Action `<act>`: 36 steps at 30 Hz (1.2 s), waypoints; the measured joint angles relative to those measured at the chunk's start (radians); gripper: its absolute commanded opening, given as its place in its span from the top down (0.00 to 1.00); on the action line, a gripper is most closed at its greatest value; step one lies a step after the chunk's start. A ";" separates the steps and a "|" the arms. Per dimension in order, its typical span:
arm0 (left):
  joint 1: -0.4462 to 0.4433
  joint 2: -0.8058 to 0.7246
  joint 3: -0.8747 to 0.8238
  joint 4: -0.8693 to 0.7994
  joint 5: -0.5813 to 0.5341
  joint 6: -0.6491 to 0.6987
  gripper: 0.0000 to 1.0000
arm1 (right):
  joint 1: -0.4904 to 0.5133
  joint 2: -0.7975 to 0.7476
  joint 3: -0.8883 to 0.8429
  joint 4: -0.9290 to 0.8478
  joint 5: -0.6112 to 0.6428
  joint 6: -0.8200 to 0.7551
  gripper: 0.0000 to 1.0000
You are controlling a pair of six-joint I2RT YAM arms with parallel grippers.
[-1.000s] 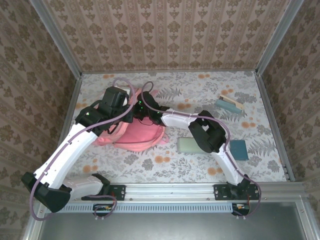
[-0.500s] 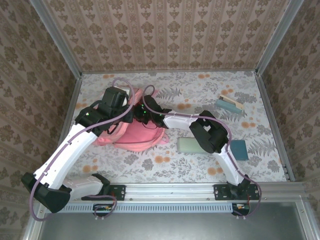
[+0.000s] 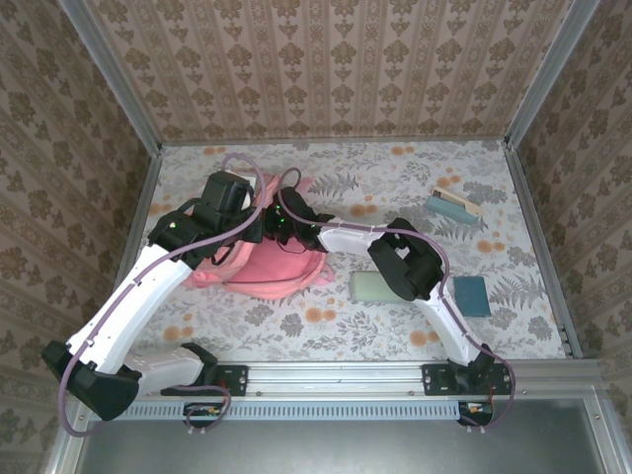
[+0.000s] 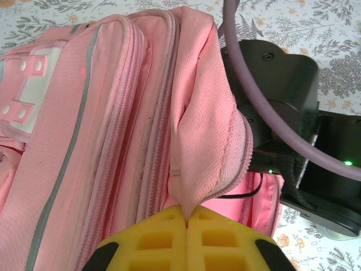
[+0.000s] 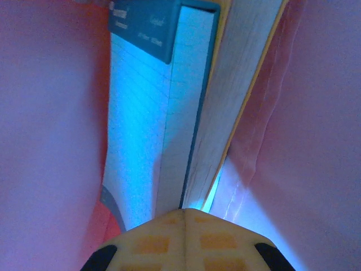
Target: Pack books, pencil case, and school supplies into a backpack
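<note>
Backpack (image 4: 101, 124) flap is pinched up by left jaws so books (image 5: 169, 113) inside are reached by right jaws, pressed together.

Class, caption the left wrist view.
Shut left gripper pinches the pink backpack at its opening, beside the right arm.

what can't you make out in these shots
- Top view: the backpack mouth and contents, hidden by the left arm and right arm.
- Right wrist view: the books edge-on; cover print blurred, cut by top edge.
- Right wrist view: whether the right end effector pinches a page; its pads cover that.
- Top view: far-right pile, too small to sort.
</note>
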 measured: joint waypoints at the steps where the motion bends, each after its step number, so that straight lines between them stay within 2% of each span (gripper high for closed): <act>1: 0.000 0.000 0.000 0.000 0.000 -0.002 1.00 | 0.000 0.014 0.018 -0.001 -0.004 0.002 0.95; 9: 0.005 0.000 0.000 0.006 0.007 -0.003 1.00 | 0.000 0.058 0.084 -0.023 -0.030 -0.002 0.93; 14: 0.005 0.000 -0.006 0.019 0.007 -0.004 1.00 | -0.011 -0.001 -0.003 -0.046 -0.034 -0.052 0.90; 17: 0.006 0.001 -0.010 0.033 0.007 -0.006 1.00 | -0.024 -0.101 -0.103 -0.094 -0.037 -0.110 0.88; 24: 0.013 0.010 -0.012 0.071 0.024 -0.008 1.00 | -0.080 -0.461 -0.340 -0.224 0.004 -0.288 0.83; 28: 0.013 0.029 -0.018 0.104 0.049 -0.007 1.00 | -0.131 -0.647 -0.448 -0.305 0.040 -0.364 0.77; 31: 0.013 0.042 -0.021 0.121 0.065 -0.007 1.00 | -0.180 -0.751 -0.522 -0.383 0.072 -0.410 0.66; 36: 0.013 0.045 -0.025 0.147 0.076 -0.005 1.00 | -0.215 -0.885 -0.637 -0.526 0.132 -0.472 0.59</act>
